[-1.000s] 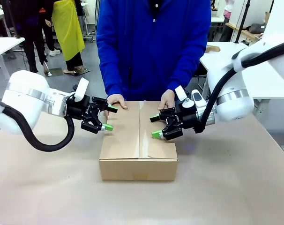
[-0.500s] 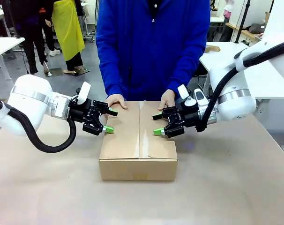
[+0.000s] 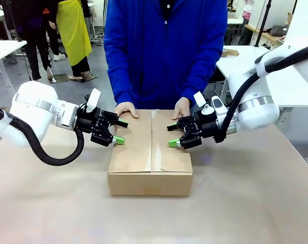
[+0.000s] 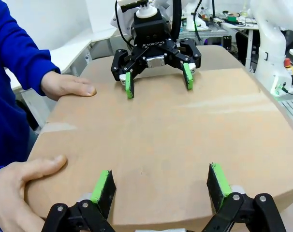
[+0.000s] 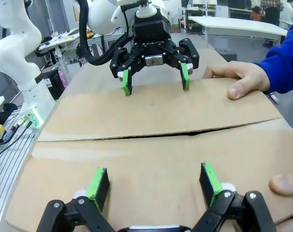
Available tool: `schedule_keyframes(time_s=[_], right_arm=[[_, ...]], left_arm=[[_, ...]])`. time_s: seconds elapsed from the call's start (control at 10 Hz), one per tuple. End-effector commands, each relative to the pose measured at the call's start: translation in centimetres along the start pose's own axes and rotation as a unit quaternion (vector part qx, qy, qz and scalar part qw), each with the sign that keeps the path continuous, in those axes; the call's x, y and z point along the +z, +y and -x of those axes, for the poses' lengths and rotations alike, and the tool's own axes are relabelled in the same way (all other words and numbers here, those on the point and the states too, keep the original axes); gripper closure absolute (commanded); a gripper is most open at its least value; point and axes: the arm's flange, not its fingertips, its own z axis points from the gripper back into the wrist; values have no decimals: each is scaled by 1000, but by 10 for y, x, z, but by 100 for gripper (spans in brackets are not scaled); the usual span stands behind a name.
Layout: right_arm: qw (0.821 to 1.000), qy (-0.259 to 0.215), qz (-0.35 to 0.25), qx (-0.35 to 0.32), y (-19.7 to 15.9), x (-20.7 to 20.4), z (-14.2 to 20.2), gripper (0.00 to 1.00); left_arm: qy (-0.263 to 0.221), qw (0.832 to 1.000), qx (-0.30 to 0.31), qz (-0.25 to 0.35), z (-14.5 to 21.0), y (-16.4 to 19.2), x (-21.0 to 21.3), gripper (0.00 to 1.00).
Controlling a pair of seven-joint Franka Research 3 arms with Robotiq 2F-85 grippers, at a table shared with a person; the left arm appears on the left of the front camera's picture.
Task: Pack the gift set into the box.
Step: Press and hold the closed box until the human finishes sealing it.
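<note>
The brown cardboard box (image 3: 150, 152) stands at the table's middle with its top flaps folded flat. A person in a blue top presses both hands (image 3: 126, 108) on the far edge of the flaps. My left gripper (image 3: 119, 131) hovers open over the box's left edge. Opposite it, my right gripper (image 3: 172, 135) is open over the right flap. In the left wrist view my left gripper (image 4: 161, 183) spans the flap (image 4: 156, 140) and faces the right gripper (image 4: 158, 79). In the right wrist view my right gripper (image 5: 153, 181) sits above the near flap, short of the seam (image 5: 151, 134). The gift set is hidden.
The table (image 3: 245, 203) is covered in brown paper with free room in front of and beside the box. A white table (image 3: 291, 86) stands at the back right, another (image 3: 4, 48) at the back left. People stand farther off.
The left gripper has edged slightly right toward the box, and the right gripper has shifted a little. Both stay open. The person's hands and the box have not moved.
</note>
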Motion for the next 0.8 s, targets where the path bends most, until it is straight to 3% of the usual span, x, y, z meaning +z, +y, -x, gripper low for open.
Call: schedule_keyframes(time_s=[0.0,0.2,0.7], right_arm=[[999,24,-9,-19,1,13,12,0],[1000,0,-3,-1,-1,3,1,0],[1000,0,-3,-1,-1,3,1,0]], left_arm=[[18,1000,9,8,-2,1,-11,0],[19,1000,20,8,-8,1,-13,0],[2,1000,4,5,-3,-1,-7,0]])
